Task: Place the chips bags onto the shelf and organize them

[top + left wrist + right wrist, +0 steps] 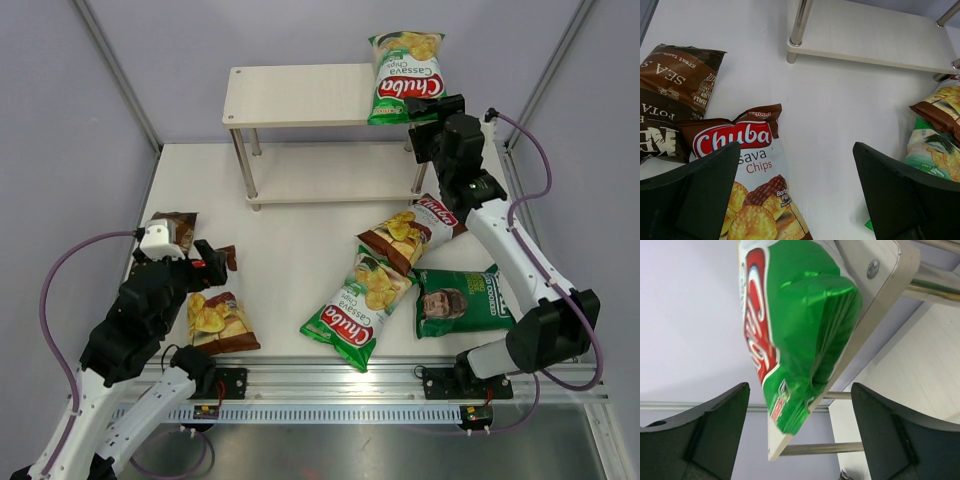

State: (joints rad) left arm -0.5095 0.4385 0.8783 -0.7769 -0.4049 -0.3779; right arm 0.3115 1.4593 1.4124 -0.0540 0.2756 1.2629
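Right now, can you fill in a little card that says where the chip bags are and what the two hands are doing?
Shelf: one green bag on the top board's right end
Table: dark brown bag, dark green bag, another green bag, two brown-and-white bags
Left gripper: open, over the brown-and-white bag nearest it
Right gripper: open, at the shelf's green bag, not squeezing it

shelf [300, 95]: pale cream wood-grain, silver legs | top bag [405, 78]: bright green, red logo | Chuba bag [752, 170]: brown and white | sea-salt bag [675, 85]: dark brown | face bag [462, 300]: dark green | table [290, 250]: white
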